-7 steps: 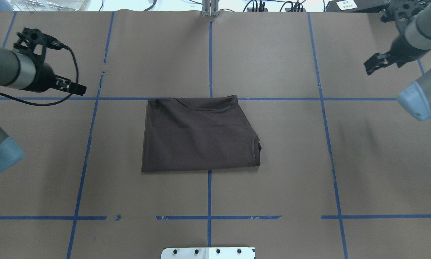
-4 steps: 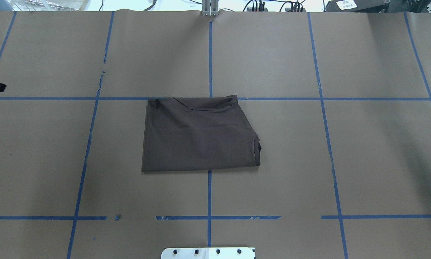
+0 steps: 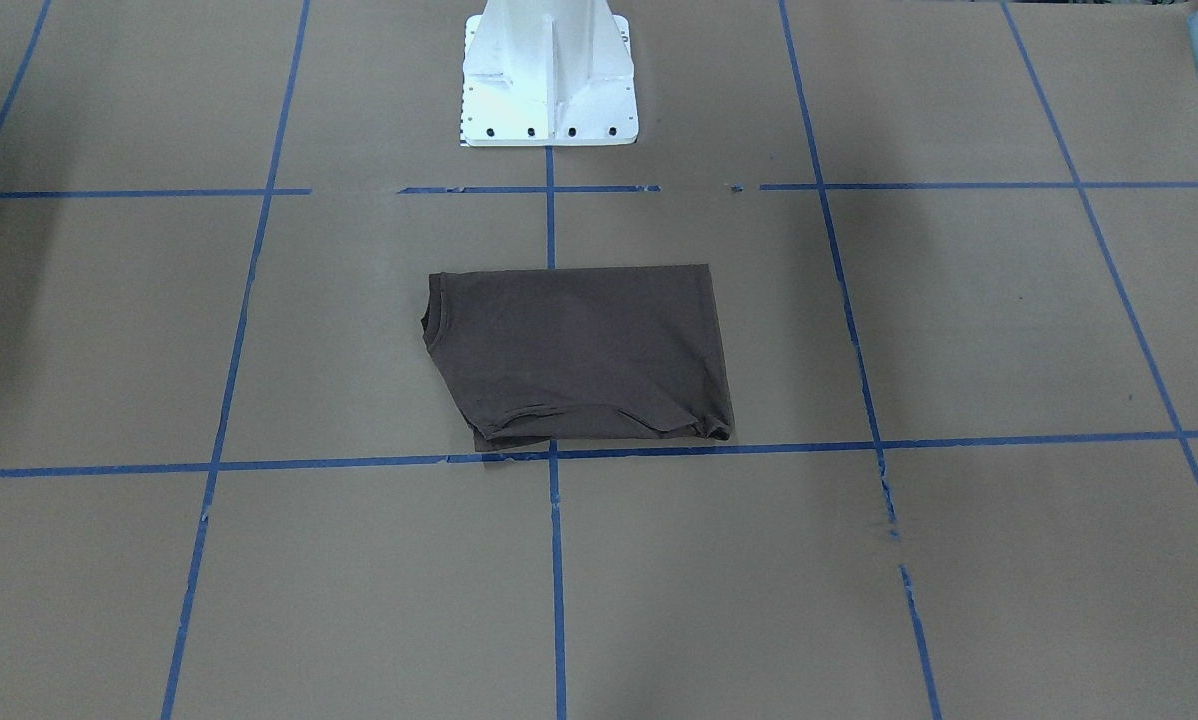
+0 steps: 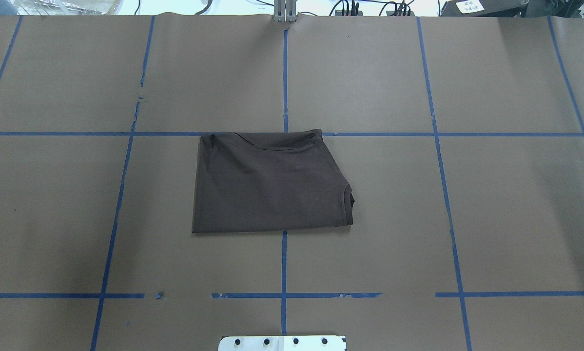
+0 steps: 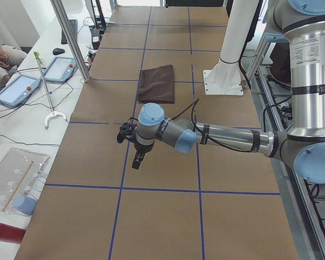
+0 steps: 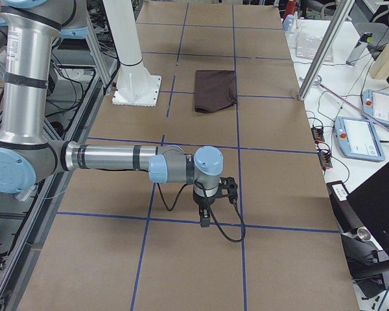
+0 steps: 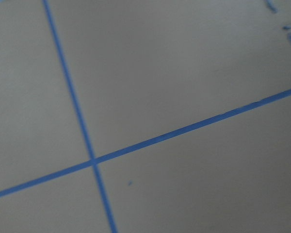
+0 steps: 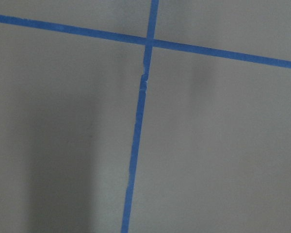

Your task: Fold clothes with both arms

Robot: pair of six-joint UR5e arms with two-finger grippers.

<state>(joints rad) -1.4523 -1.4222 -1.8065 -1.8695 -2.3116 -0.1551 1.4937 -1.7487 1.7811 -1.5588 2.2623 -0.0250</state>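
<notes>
Folded T-shirt (image 4: 270, 183) lies alone; left end effector (image 5: 136, 161), right end effector (image 6: 205, 219) — both empty; whether open or closed cannot be told.

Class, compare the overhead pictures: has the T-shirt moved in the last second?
No. The T-shirt keeps its far edge along the same blue tape line, and its corners sit where they did.

t-shirt (image 4: 270, 183): 1 | robot arms (image 5: 227, 136) (image 6: 110, 157): 2 | end effectors (image 5: 137, 162) (image 6: 205, 221): 2 | white pedestal (image 3: 549, 70): 1 | table (image 4: 516, 219): 1

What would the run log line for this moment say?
T-shirt: folded, flat on table | left gripper: apart from T-shirt, jaws unclear | right gripper: same | contact: none
</notes>
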